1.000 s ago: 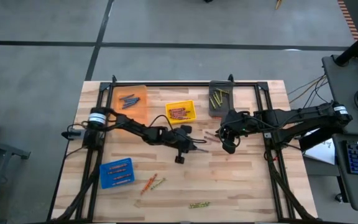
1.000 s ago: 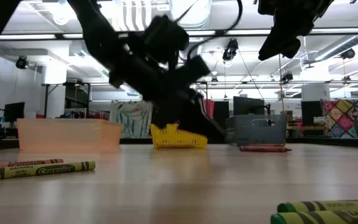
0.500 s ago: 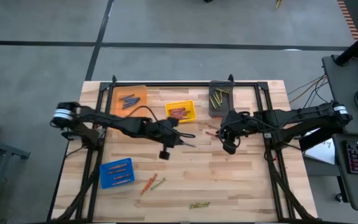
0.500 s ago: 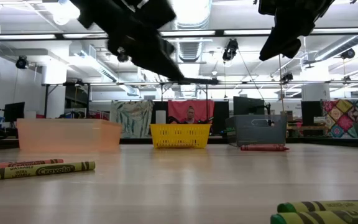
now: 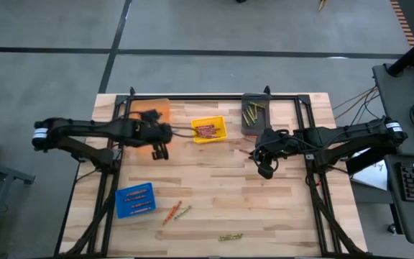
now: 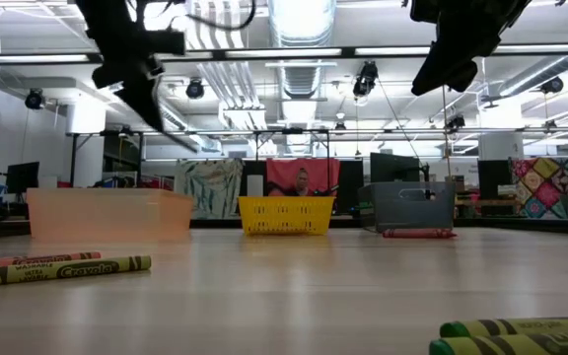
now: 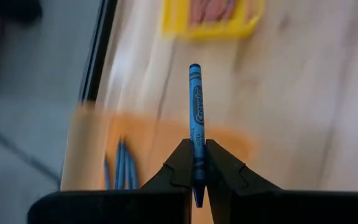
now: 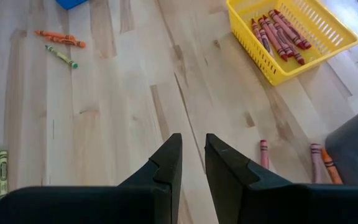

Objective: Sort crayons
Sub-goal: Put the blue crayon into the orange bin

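Observation:
My left gripper point(image 5: 159, 146) is shut on a blue crayon point(image 7: 195, 112), above the near right part of the orange bin point(image 5: 152, 119), which holds several blue crayons point(image 7: 120, 165). My right gripper point(image 5: 264, 167) is nearly shut and empty, above the table right of centre. Loose red crayons point(image 8: 264, 153) lie flat on the table beside the grey bin point(image 5: 254, 114). Orange and green crayons point(image 5: 177, 211) lie near the blue bin point(image 5: 135, 199). A green pair point(image 5: 230, 236) lies near the table's near edge. My left gripper pinches the blue crayon between its two fingertips, near the crayon's rear end point(image 7: 196, 163). The crayon runs along the fingers and sticks out forward past the tips. It is lifted clear, over the orange bin and the table.
The yellow bin point(image 5: 208, 129) holds several red crayons. The grey bin holds olive-yellow ones and the blue bin orange ones. A black frame rail point(image 5: 214, 96) runs along the table's far edge. Bare wood lies at the table's middle point(image 5: 221, 187).
My left gripper has risen from the table's middle and gone toward the left and far edges, to the orange bin, carrying the blue crayon clear of the table.

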Controlling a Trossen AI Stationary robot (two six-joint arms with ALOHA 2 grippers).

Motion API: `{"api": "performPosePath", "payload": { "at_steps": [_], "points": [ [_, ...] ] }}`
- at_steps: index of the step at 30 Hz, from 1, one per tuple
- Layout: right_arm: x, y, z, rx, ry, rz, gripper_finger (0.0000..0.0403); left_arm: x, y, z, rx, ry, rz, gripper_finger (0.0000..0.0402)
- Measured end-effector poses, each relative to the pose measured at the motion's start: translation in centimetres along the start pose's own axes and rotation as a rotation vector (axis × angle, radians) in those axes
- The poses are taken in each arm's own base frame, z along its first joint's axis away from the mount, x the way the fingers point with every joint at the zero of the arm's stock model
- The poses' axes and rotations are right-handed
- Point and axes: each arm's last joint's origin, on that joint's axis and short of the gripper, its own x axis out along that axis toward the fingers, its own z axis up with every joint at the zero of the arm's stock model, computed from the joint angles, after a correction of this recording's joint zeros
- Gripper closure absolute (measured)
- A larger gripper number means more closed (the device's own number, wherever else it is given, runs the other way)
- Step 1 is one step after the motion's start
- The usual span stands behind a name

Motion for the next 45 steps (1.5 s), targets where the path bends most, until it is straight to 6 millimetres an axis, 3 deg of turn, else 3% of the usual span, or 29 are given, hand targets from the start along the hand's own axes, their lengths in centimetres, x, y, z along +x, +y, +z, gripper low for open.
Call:
{"api": "performPosePath", "payload": {
  "at_steps": [8, 20, 34, 45],
  "points": [
    [0.0, 0.0, 0.0, -0.002, 0.0, 0.0, 0.0344, 1.3, 3.8, -2.9, -0.208, 0.267, 0.07, 0.0402],
    [0.0, 0.0, 0.0, -0.012, 0.0, 0.0, 0.0344, 3.9, 7.8, -3.7, -0.307, 0.33, 0.018, 0.0402],
    [0.0, 0.0, 0.0, -0.013, 0.001, -0.001, 0.0344, 8.9, 7.3, -2.8, -0.271, 0.445, -0.037, 0.0401],
    [0.1, 0.0, -0.1, -0.016, 0.003, -0.001, 0.0345, 11.6, 7.4, -2.6, -0.245, 0.464, -0.041, 0.0392]
  ]
}}
